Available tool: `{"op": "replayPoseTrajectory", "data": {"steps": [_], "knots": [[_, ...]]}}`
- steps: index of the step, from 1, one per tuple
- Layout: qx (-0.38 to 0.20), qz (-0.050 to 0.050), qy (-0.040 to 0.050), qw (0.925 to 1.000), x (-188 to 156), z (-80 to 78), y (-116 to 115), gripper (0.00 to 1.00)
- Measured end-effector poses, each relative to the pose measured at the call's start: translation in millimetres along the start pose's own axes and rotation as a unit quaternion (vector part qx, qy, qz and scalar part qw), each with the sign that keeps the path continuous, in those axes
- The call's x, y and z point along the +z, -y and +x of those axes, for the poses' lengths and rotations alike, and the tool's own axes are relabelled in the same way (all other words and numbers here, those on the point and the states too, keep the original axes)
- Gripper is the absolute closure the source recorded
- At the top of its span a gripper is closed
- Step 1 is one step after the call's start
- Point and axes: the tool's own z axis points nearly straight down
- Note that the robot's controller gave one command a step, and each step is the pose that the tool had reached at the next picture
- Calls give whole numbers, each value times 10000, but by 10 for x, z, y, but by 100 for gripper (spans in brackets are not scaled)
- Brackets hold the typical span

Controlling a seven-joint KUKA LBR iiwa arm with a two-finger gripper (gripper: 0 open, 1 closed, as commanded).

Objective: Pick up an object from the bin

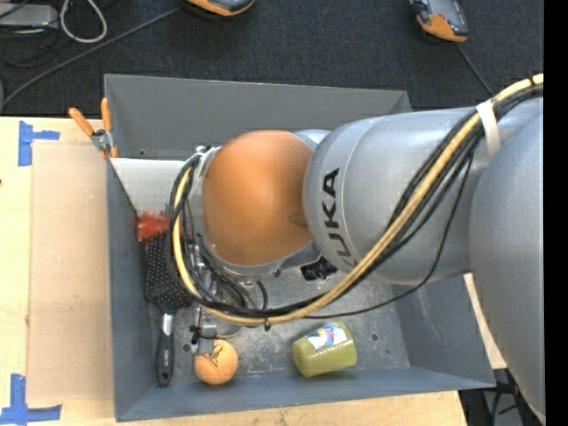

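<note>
Since the orange cover (253,198) hides my gripper (204,334), I can't tell its opening; it sits low beside the orange ball (216,362) in the bin's (266,105) lower-left corner, likely lining up a pick.

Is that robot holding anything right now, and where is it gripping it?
Cannot tell. The gripper is right beside the orange ball, mostly hidden under the arm.

This is looking like a robotics lab. A KUKA arm (426,211) is hanging over a grey metal bin (257,105), and cables (64,18) are trailing over dark carpet (311,34).
</note>
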Motion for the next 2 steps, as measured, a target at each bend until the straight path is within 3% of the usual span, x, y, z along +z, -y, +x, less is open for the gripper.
{"op": "replayPoseTrajectory", "data": {"steps": [1,2], "knots": [[24,-10,39,10000,-45,-21,15,0],[-369,-10,38,9993,516,131,288,0]]}}
